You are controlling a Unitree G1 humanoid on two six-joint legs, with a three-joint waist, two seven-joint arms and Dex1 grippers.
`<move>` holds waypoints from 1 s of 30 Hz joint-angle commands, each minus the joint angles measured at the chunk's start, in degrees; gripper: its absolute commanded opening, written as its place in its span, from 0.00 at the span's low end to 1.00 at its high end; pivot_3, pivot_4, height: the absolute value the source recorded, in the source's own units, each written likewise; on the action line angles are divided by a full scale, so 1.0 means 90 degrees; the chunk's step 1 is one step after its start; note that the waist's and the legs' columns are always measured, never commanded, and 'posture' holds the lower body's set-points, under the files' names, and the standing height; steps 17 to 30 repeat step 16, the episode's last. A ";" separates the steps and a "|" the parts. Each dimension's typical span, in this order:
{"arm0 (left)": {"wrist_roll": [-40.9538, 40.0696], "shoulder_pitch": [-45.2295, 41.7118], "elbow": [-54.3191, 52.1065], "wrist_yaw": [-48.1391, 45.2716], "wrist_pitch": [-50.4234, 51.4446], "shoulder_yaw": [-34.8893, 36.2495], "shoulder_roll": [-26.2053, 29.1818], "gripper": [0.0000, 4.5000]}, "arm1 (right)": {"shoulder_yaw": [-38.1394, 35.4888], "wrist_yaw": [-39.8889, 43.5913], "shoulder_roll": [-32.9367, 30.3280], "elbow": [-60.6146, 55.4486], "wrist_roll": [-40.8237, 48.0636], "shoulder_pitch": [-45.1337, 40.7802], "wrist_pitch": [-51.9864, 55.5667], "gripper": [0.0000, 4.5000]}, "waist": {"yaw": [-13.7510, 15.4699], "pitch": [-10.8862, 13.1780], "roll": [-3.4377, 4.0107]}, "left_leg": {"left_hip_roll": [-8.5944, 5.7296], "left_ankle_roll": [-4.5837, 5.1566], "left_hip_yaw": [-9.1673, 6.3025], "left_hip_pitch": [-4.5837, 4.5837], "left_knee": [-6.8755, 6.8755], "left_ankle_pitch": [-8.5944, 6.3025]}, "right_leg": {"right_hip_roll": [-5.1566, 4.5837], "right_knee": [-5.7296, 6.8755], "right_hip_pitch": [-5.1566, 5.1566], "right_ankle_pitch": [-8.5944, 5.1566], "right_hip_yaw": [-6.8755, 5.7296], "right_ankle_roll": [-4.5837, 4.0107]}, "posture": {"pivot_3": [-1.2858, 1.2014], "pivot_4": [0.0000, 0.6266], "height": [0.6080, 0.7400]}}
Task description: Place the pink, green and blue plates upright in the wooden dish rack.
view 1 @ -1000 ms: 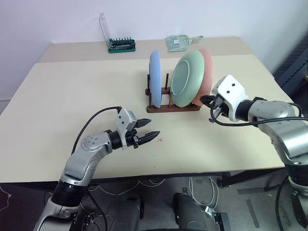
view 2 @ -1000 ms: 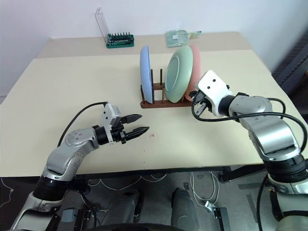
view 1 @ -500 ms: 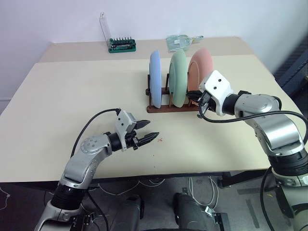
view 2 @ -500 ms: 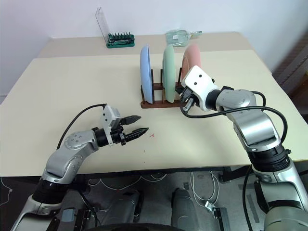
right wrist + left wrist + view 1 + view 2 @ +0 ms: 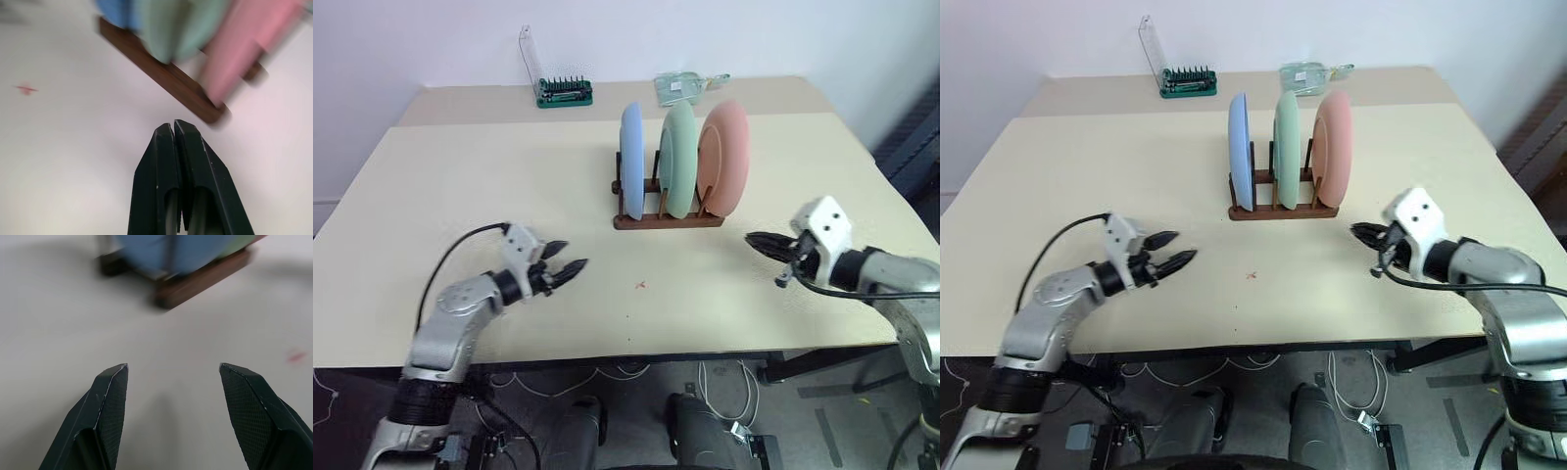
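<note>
The left gripper [image 5: 570, 259] hovers low over the worktop [image 5: 460, 186] at 8 o'clock from the wooden dish rack [image 5: 668, 220], fingers apart, holding nothing. The right gripper [image 5: 756, 239] at 4 o'clock is closed and empty, pointing toward the rack.

The blue plate [image 5: 630, 162], green plate [image 5: 677, 160] and pink plate [image 5: 722, 158] stand upright on edge, side by side with gaps between, in the dark brown wooden dish rack [image 5: 668, 219] toward the counter's far side

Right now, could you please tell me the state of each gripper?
Left gripper: open, holding nothing, above the table.
Right gripper: shut, holding nothing, pointing toward the wooden dish rack.
</note>
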 commanded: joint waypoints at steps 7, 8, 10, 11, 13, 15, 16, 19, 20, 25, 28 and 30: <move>0.0006 0.0444 -0.0280 0.0048 -0.0215 0.0552 0.0220 0.68 | -0.0066 -0.0018 0.0413 0.1327 -0.0074 -0.0396 -0.1139 0.01 | 0.0014 0.0001 0.0002 | -0.0001 0.0000 -0.0001 0.0000 0.0000 0.0000 | -0.0003 -0.0001 0.0002 0.0000 0.0000 0.0000 | 0.52 0.24 1.00; -0.0008 0.0503 -0.0367 0.0086 -0.0193 0.0552 0.0189 0.68 | -0.0031 -0.0010 0.0442 0.1416 -0.0086 -0.0440 -0.1203 0.01 | 0.0014 0.0001 0.0002 | -0.0001 -0.0001 -0.0002 0.0000 -0.0001 0.0000 | -0.0003 -0.0001 0.0002 0.0000 0.0000 0.0000 | 0.52 0.24 1.00; -0.0011 0.0583 -0.0473 0.0157 -0.0156 0.0550 0.0138 0.68 | 0.0036 -0.0009 0.0467 0.1542 -0.0138 -0.0510 -0.1295 0.01 | 0.0014 0.0001 0.0002 | 0.0000 -0.0001 -0.0003 0.0001 -0.0001 0.0000 | -0.0003 0.0000 0.0001 0.0000 0.0000 0.0000 | 0.52 0.24 1.00; -0.0008 0.0608 -0.0512 0.0191 -0.0135 0.0547 0.0115 0.68 | 0.0064 -0.0007 0.0467 0.1591 -0.0153 -0.0538 -0.1328 0.01 | 0.0014 0.0001 0.0002 | 0.0000 -0.0001 -0.0003 0.0001 -0.0001 0.0000 | -0.0002 0.0000 0.0002 0.0000 -0.0001 0.0000 | 0.52 0.24 1.00; -0.0008 0.0662 -0.0627 0.0268 -0.0082 0.0501 0.0037 0.68 | 0.0139 0.0069 0.0461 0.1644 -0.0135 -0.0618 -0.1417 0.01 | 0.0016 0.0001 0.0002 | 0.0000 -0.0001 -0.0003 0.0001 0.0000 0.0000 | -0.0003 0.0000 0.0002 0.0000 0.0000 0.0000 | 0.52 0.24 1.00; -0.0002 0.0701 -0.0719 0.0313 -0.0043 0.0460 -0.0006 0.68 | 0.0170 0.0168 0.0458 0.1609 -0.0047 -0.0668 -0.1442 0.01 | 0.0017 0.0001 0.0002 | -0.0001 -0.0001 -0.0002 0.0001 0.0000 0.0000 | -0.0004 0.0000 0.0002 0.0000 0.0001 0.0000 | 0.52 0.24 1.00; -0.0007 0.0742 -0.0754 0.0324 -0.0042 0.0483 -0.0011 0.68 | 0.0173 0.0231 0.0459 0.1573 0.0016 -0.0669 -0.1413 0.01 | 0.0017 0.0001 0.0002 | -0.0001 -0.0001 -0.0002 0.0001 0.0000 0.0000 | -0.0003 0.0000 0.0002 0.0000 0.0000 0.0000 | 0.52 0.24 1.00; -0.0007 0.0742 -0.0754 0.0324 -0.0042 0.0483 -0.0011 0.68 | 0.0173 0.0231 0.0459 0.1573 0.0016 -0.0669 -0.1413 0.01 | 0.0017 0.0001 0.0002 | -0.0001 -0.0001 -0.0002 0.0001 0.0000 0.0000 | -0.0003 0.0000 0.0002 0.0000 0.0000 0.0000 | 0.52 0.24 1.00; -0.0007 0.0742 -0.0754 0.0324 -0.0042 0.0483 -0.0011 0.68 | 0.0173 0.0231 0.0459 0.1573 0.0016 -0.0669 -0.1413 0.01 | 0.0017 0.0001 0.0002 | -0.0001 -0.0001 -0.0002 0.0001 0.0000 0.0000 | -0.0003 0.0000 0.0002 0.0000 0.0000 0.0000 | 0.52 0.24 1.00; -0.0007 0.0742 -0.0754 0.0324 -0.0042 0.0483 -0.0011 0.68 | 0.0173 0.0231 0.0459 0.1573 0.0016 -0.0669 -0.1413 0.01 | 0.0017 0.0001 0.0002 | -0.0001 -0.0001 -0.0002 0.0001 0.0000 0.0000 | -0.0003 0.0000 0.0002 0.0000 0.0000 0.0000 | 0.52 0.24 1.00; -0.0007 0.0742 -0.0754 0.0324 -0.0042 0.0483 -0.0011 0.68 | 0.0173 0.0231 0.0459 0.1573 0.0016 -0.0669 -0.1413 0.01 | 0.0017 0.0001 0.0002 | -0.0001 -0.0001 -0.0002 0.0001 0.0000 0.0000 | -0.0003 0.0000 0.0002 0.0000 0.0000 0.0000 | 0.52 0.24 1.00; -0.0007 0.0742 -0.0754 0.0324 -0.0042 0.0483 -0.0011 0.68 | 0.0173 0.0231 0.0459 0.1573 0.0016 -0.0669 -0.1413 0.01 | 0.0017 0.0001 0.0002 | -0.0001 -0.0001 -0.0002 0.0001 0.0000 0.0000 | -0.0003 0.0000 0.0002 0.0000 0.0000 0.0000 | 0.52 0.24 1.00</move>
